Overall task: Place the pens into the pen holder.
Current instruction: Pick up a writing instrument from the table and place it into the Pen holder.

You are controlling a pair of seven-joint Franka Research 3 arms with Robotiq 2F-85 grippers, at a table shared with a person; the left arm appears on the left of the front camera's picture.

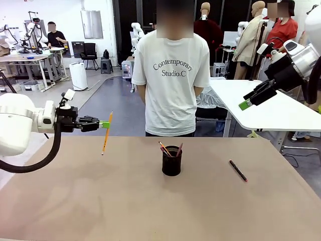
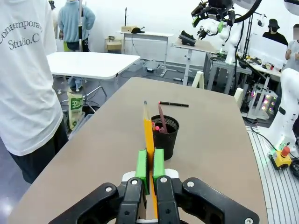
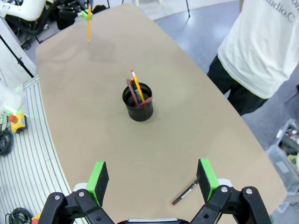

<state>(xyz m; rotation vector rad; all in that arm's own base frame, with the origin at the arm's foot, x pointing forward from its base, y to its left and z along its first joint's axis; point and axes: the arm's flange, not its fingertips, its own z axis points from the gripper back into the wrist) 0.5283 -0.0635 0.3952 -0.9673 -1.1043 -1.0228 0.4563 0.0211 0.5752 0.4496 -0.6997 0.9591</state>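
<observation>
Between the pads of the left tool [image 1: 104,124], clamped tight: one yellow pencil [image 1: 107,131].
- Attitude: near upright with a slight tilt, hanging clear of the table [image 1: 75,201].
- Grip: on the upper part of the shaft. The long lower part is left free, probably so it can drop into the cup end-first.

Straight ahead of the left tool, well apart from it: pen holder [image 1: 171,161], a black mesh cup standing upright on the table.
- Contents: a second yellow-orange pencil [image 3: 136,86] and a reddish-brown pen [image 3: 135,97], among others, leaning on the rim.
- In the left wrist view the held pencil lines up with the cup, so the carry looks aimed at it.

Beyond the holder from the left tool: black pen [image 1: 238,170], lying flat on the table, not yet collected.
- It also lies below the right tool [image 1: 246,104], toward one of its fingers.

Right tool: fingers wide apart and empty, raised high over the table.
- It is likely stationed above the black pen for the next pick.

At the table's far edge, off to one side of the left tool: a person [image 1: 170,75], standing and touching nothing.

Status, judged: at least four items are in the holder, one is in transit and one is waiting.
</observation>
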